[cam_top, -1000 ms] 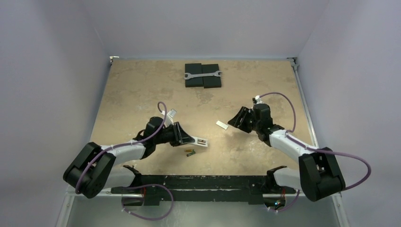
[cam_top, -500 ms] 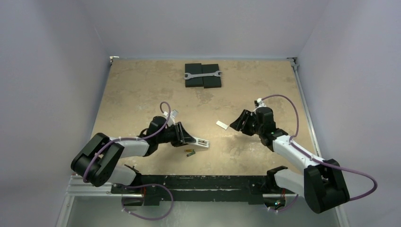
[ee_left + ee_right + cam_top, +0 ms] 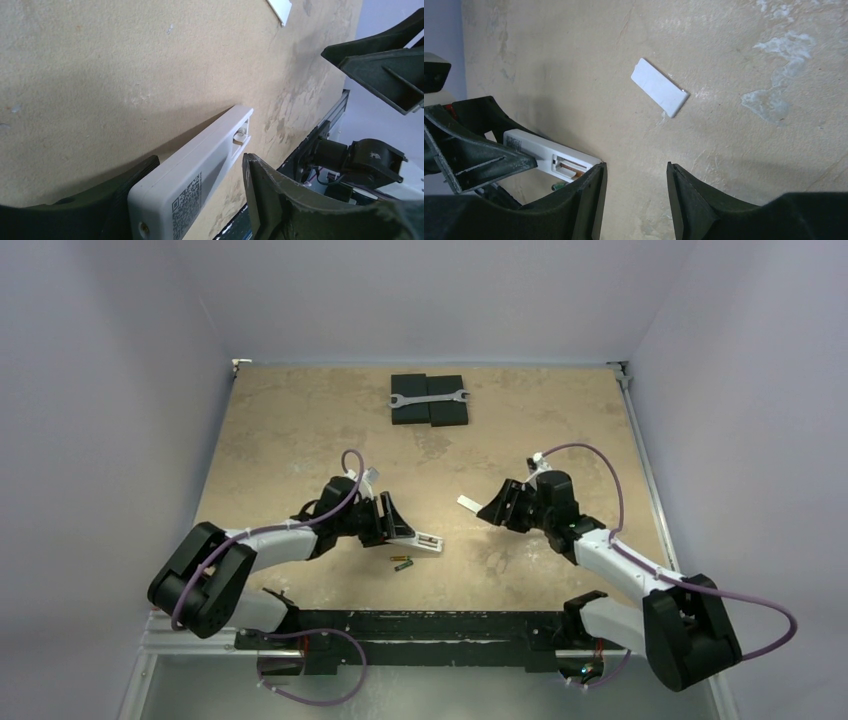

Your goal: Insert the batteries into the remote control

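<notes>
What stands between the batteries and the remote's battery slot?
Nothing visible does. The batteries lie on the table beside the remote, on its near side, and its slot is uncovered. The cover lies apart, near the right hand. The left hand straddles the remote's other end, leaving the slot exposed.

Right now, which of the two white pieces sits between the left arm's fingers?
The remote control, the long one with an open battery slot. The small flat cover lies apart, in front of the right fingers.
</notes>
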### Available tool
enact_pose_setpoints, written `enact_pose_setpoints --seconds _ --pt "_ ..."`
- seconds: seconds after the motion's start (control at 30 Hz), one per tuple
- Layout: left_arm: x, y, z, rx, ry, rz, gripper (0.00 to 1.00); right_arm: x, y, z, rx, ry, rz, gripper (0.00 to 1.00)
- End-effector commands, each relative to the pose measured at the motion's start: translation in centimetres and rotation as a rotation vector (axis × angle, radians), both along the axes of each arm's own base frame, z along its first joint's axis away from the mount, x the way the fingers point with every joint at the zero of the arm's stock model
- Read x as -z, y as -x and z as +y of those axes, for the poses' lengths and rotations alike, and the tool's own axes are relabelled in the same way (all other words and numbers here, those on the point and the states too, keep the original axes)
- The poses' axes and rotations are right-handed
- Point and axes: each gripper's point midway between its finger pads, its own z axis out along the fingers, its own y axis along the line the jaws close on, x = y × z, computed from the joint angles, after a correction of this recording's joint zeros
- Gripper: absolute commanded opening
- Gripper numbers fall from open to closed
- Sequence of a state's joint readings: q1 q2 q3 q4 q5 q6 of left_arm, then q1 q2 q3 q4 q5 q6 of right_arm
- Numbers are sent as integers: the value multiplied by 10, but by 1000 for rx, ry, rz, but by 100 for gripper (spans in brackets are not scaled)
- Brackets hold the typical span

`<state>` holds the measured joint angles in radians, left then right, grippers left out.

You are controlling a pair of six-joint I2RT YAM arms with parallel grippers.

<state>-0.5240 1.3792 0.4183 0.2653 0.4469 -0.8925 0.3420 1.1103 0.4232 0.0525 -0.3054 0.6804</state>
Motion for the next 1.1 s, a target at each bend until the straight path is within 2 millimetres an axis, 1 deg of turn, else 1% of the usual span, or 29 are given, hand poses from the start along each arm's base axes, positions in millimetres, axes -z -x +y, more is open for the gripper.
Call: enact_pose_setpoints --seconds 0.0,0.1,0.17,0.27,0.5,0.7,0.87,1.07 --pt "-7 -8 5 7 -57 -44 65 -12 0 13 -45 -30 -53 55" --pt "-5 -8 10 2 -101 -40 66 -14 2 22 -68 -15 -61 55" --pt "-5 -9 14 4 -132 -43 67 -14 5 31 -86 17 -70 55" --pt "-6 -10 18 5 -166 -52 67 -16 7 40 -109 22 -76 55" --pt "-5 -3 28 7 -215 -44 67 -25 15 66 -217 29 -122 55" --pt "-11 -4 32 3 -233 -61 67 -41 28 90 -338 10 -201 56" --pt "-18 -6 36 -10 -252 -85 67 -49 35 101 -399 38 -248 56" --pt "-27 -8 42 -17 -280 -109 67 -54 42 109 -461 84 -309 56"
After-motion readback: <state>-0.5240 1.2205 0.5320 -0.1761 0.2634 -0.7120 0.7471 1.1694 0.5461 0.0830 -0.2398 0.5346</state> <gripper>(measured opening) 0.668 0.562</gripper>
